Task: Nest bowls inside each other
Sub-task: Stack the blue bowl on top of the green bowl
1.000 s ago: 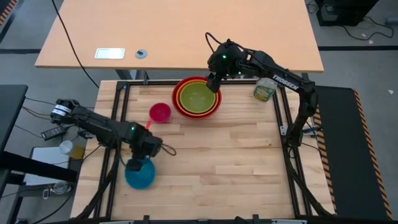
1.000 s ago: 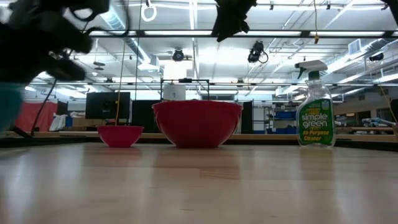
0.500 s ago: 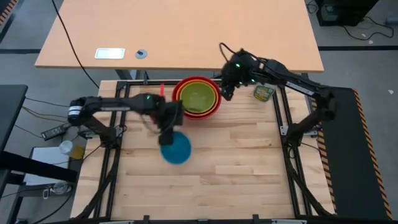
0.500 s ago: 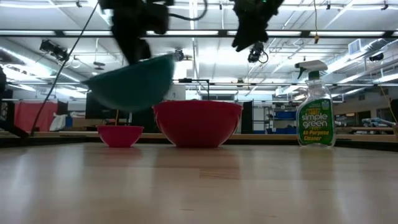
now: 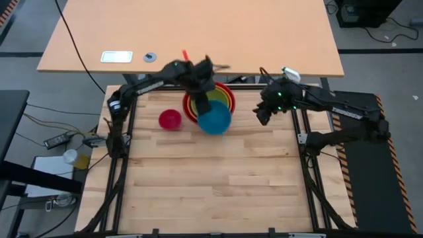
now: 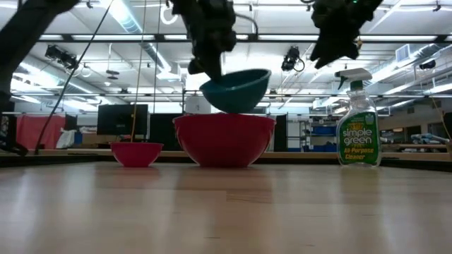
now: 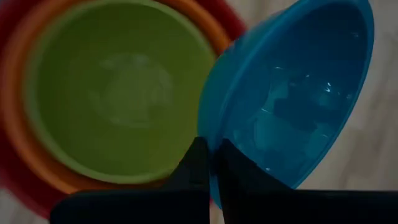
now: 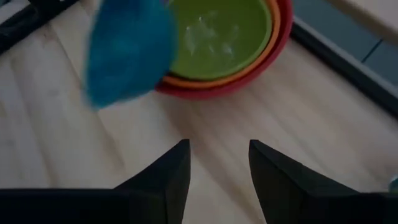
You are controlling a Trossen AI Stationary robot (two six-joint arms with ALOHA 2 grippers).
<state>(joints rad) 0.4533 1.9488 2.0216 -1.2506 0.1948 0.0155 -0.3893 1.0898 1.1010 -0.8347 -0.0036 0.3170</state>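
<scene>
1. 3 bowls already nested near the middle of the table's far edge: red bowl (image 5: 228, 94) outermost, orange bowl (image 7: 37, 163) inside it, green bowl (image 7: 118, 87) innermost, leaving a free hollow for the next size down.
2. Left gripper (image 7: 208, 163) pinched shut on the rim of the blue bowl (image 5: 215, 118), thin wall clamped between both fingers so the bowl hangs free for carrying.
3. Blue bowl held in the air, tilted, overlapping the stack's near-right side in the high view; in the low view clear above the red rim, not yet seated. Judged: the tilt comes from the one-sided rim grip, and centring over the green bowl is needed before release.
4. Pink bowl (image 5: 170, 119) alone on the table, just left of the stack, probably last in line as the smallest.
5. Right gripper (image 8: 216, 163) raised to the right of the stack, near the far right corner, fingers parted, holding nothing; seemingly kept clear of the left arm's path.
6. Spray bottle (image 6: 357, 125) upright by the far right corner, no part of the job.
</scene>
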